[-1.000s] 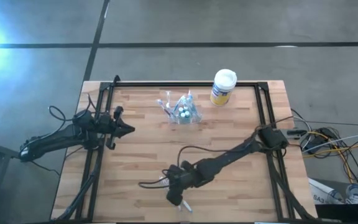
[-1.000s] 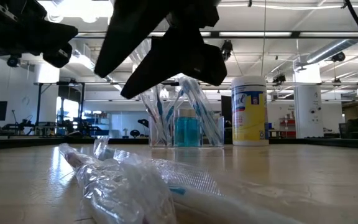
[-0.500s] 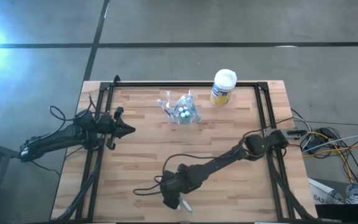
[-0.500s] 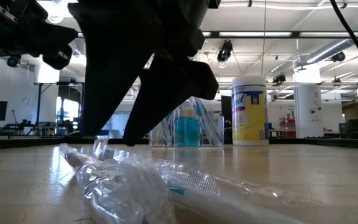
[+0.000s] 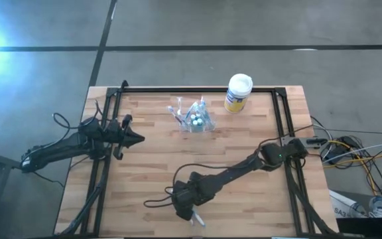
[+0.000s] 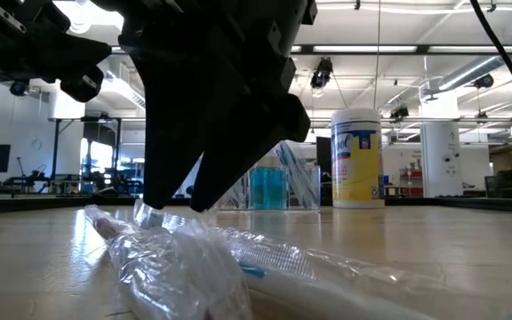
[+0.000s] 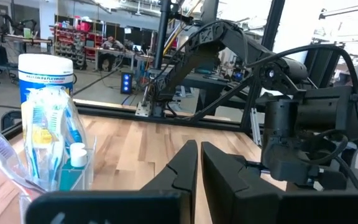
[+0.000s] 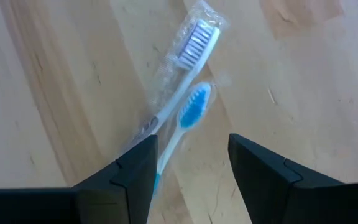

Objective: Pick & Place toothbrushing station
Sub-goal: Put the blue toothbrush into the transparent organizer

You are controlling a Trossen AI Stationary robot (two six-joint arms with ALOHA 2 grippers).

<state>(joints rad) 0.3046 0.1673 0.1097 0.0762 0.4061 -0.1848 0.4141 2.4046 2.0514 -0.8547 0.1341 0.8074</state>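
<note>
The toothbrushing station (image 5: pixel 194 119), a see-through cup holding toothbrushes and small tubes, stands on its base at the table's far middle; it also shows in the left wrist view (image 7: pixel 48 155). Two toothbrushes in clear wrappers (image 8: pixel 188 74) lie flat near the table's front edge (image 6: pixel 194 262). My right gripper (image 8: pixel 191 168) is open and points steeply down just over them, one finger over their handles, the other over bare wood. I cannot tell whether it touches the wrappers. My left gripper (image 7: pixel 199 168) is shut and level at the table's left side (image 5: pixel 135 139).
A yellow canister with a white lid (image 5: pixel 237 93) stands at the far edge, right of the station. A black frame (image 5: pixel 197 89) runs around the table top. Bare wood (image 5: pixel 158 166) lies between the station and the wrapped toothbrushes.
My right gripper has sunk toward the wrapped toothbrushes, shifted slightly toward the table's left edge and tipped steeper. The toothbrushes have stayed where they lay.
</note>
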